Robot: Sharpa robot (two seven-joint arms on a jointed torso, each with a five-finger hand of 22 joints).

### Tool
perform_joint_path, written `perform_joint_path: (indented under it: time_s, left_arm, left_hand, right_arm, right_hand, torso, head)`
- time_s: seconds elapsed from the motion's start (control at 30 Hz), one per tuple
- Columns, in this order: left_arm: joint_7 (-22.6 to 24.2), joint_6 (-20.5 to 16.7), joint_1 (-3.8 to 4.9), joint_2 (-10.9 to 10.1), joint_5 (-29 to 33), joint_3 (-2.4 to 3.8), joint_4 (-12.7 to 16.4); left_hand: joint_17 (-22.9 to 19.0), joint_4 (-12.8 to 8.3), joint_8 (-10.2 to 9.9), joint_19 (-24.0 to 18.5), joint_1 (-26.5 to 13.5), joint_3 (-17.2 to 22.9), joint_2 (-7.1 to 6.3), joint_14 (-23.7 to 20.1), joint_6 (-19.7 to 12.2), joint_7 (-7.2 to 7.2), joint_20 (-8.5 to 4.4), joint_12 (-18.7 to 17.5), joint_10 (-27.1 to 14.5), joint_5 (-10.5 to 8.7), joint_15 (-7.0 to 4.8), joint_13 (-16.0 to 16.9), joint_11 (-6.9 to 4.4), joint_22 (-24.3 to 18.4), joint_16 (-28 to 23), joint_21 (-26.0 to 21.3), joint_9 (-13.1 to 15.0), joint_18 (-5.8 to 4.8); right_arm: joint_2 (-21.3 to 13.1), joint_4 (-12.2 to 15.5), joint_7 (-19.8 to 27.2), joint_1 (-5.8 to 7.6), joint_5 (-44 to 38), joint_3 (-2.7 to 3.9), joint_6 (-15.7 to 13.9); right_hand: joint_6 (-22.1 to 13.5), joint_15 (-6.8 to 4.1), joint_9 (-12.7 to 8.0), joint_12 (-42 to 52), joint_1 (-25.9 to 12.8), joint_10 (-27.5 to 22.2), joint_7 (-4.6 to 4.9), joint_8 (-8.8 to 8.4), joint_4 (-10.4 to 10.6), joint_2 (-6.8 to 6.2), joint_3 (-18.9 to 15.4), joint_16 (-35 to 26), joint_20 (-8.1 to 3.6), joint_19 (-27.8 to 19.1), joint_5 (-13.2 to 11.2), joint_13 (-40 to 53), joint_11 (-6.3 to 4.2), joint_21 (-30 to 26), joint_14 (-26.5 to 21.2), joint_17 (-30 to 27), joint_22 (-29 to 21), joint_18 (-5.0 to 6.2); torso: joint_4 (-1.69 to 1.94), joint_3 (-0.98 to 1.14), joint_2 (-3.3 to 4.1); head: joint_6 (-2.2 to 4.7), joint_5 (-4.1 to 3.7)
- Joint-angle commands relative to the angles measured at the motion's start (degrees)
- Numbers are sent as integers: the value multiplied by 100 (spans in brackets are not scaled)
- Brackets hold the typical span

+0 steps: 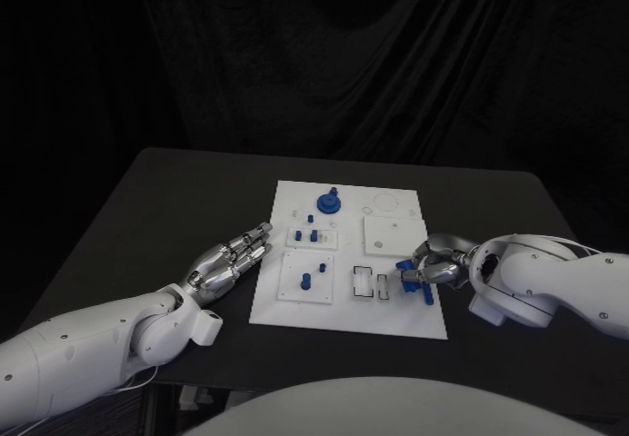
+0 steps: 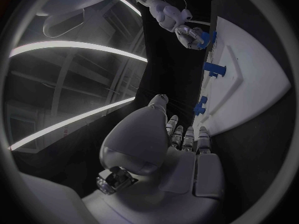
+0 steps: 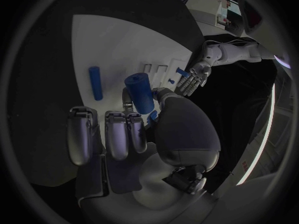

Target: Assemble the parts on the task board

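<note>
Holding a short blue cylindrical peg (image 3: 139, 91) between thumb and fingers, the robot's right silver hand (image 1: 430, 267) hovers over the near right corner of the flat white rectangular task board (image 1: 295, 310), which lies in the middle of the matte black table (image 1: 157, 200). From the wrist behind that hand, the peg stands up out of the grasp, and a second blue rod-shaped part (image 3: 95, 82) lies flat on the white plate just beyond the fingers. The left silver hand (image 1: 234, 257) hovers beside the board's left edge with its fingers stretched out straight, close together and holding nothing, the tips just at the rim of the plate. Farther back on the board a round blue knob-like part (image 1: 328, 202) stands upright, and several small blue pins (image 1: 308, 236) stick up from raised white blocks near the middle.
</note>
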Motion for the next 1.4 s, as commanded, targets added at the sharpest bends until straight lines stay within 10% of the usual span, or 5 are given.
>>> perform_joint_path:
  time_s: [0.03, 0.37, 0.67, 1.4]
  left_arm:
    - [344, 45, -10, 22, 28, 5, 4]
    - [341, 41, -10, 28, 28, 5, 10]
    - [337, 33, -11, 36, 28, 5, 1]
    - [318, 69, -14, 61, 28, 5, -21]
  left_hand:
    - [-9, 1, 26, -15, 54, 44, -3, -3, -7, 39, 44, -5, -6, 33, 53, 7, 43, 5, -21, -9, 5, -92]
    - [-9, -15, 27, -12, 46, 60, -9, -3, 4, 47, 61, -4, 0, 33, 67, 8, 51, 14, -21, -6, 6, -91]
    - [-9, -24, 26, -12, 32, 73, -14, -3, 1, 58, 80, -4, 2, 29, 88, 8, 54, 10, -21, -7, 5, -89]
    - [-9, -34, 23, -12, 10, 92, -15, -3, -2, 73, 104, -6, -4, 16, 125, 6, 60, 11, -21, -7, 4, -99]
  right_arm:
    - [19, 62, 191, 111, 710, 5, -111]
    - [381, -187, 160, 117, 882, 3, 392]
    - [596, -378, 194, 19, 896, 2, 418]
    - [972, -653, 114, -56, 898, 2, 556]
  right_hand:
    - [9, 26, 90, 15, 186, 618, -38, 18, -614, 311, 667, 38, 23, 387, 8, 1506, 33, 35, 541, 1301, 1332, -46]
    - [-78, 48, 74, 15, 88, 618, -11, -11, -543, 364, 698, 9, 44, 357, -304, 1506, 58, -32, 527, 1244, 1308, -28]
    - [-111, 82, 11, 15, -154, 618, 24, -65, -259, 405, 570, -12, 80, 333, -1246, 1506, 94, -81, 518, 1208, 1289, -15]
    - [-101, 116, -104, 15, -601, 618, 65, -135, 156, 508, 90, -71, 115, 276, -2117, 1506, 134, -214, 495, 1107, 1243, 19]
  torso:
    - [-1, -1, -5]
    - [3, -7, 1]
    - [10, -3, 9]
    - [2, -2, 0]
  head:
    - [-1, -14]
    - [-1, 9]
    - [-1, 11]
    - [-1, 46]
